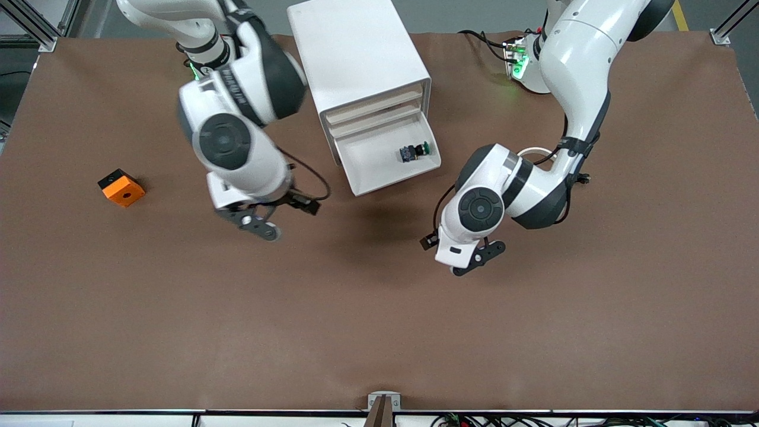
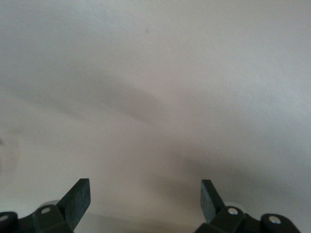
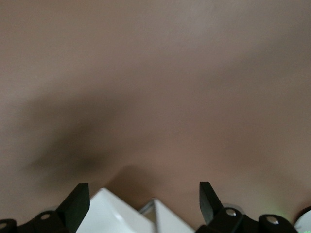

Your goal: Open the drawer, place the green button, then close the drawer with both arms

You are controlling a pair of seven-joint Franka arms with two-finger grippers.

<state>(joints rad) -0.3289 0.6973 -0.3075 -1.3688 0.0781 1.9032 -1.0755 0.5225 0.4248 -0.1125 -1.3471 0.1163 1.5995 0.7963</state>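
The drawer [image 1: 388,155], lowest in the white cabinet [image 1: 356,53], stands pulled out with the button [image 1: 413,152] lying on its floor. Left gripper [image 1: 478,259] and right gripper [image 1: 256,224] hang over the bare table [image 1: 379,332], jaws wide, empty.

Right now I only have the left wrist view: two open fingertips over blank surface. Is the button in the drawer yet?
Observer: Yes. The button lies on the floor of the open drawer, toward the left arm's end of it.
Operator: Where's my left gripper?
Observer: The left gripper hangs open over bare table, nearer the front camera than the drawer, holding nothing.
Operator: And the right one?
Observer: The right gripper is open and empty too, over the table beside the drawer front, toward the right arm's end.
Operator: Anything else out there?
Observer: An orange block sits toward the right arm's end.
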